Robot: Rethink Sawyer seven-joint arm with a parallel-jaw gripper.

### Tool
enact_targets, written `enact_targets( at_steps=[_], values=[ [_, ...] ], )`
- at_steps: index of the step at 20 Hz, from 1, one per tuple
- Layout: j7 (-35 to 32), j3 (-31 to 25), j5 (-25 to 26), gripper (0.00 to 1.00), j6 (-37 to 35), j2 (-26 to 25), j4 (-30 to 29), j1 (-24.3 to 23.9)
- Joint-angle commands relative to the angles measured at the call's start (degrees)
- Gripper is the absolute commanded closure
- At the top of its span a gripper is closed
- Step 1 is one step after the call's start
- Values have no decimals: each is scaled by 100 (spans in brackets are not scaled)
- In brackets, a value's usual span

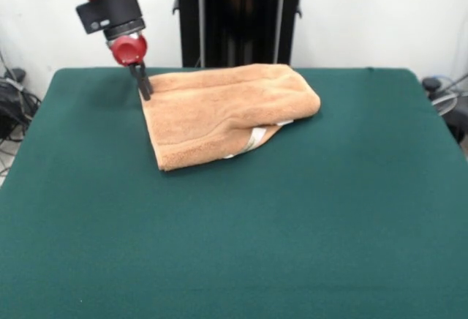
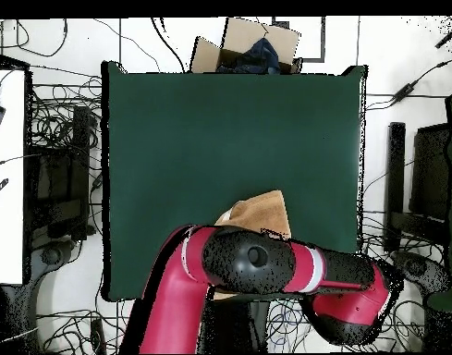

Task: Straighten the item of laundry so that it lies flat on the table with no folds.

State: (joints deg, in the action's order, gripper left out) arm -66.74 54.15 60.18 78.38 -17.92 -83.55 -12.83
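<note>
Still folded: towel waits near the far edge

Broadly, the table (image 1: 234,246) is a wide green felt surface with most of its area bare. Next in size, the arm (image 2: 266,263) covers much of the towel from above, so only 1 corner of cloth shows there. The towel (image 1: 219,110) lies toward the table's far side, left of centre in the front view, doubled over on itself with a rounded fold at its right end and a white tag (image 1: 254,137) peeking from under the upper layer. So the task looks barely begun.

Terry cloth like this should be light, soft and limp, with some drag on felt; it will sag instead of sliding as a sheet. A hemmed corner of the upper layer seems the best hold.

Smallest, the gripper (image 1: 144,85) touches the towel's far left corner, fingers close together; whether cloth is pinched I cannot tell.
</note>
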Motion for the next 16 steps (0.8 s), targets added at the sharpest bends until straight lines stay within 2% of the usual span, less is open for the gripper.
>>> enact_targets(
  at_steps=[1, 8, 16],
  values=[
    [1827, -191, -233, 0, -1348, -378, 1229, -29],
    [2005, 122, 284, 0, -1338, -350, 1687, -164],
    [2080, 240, 942, 0, -1340, -158, 2047, -181]
  ],
)
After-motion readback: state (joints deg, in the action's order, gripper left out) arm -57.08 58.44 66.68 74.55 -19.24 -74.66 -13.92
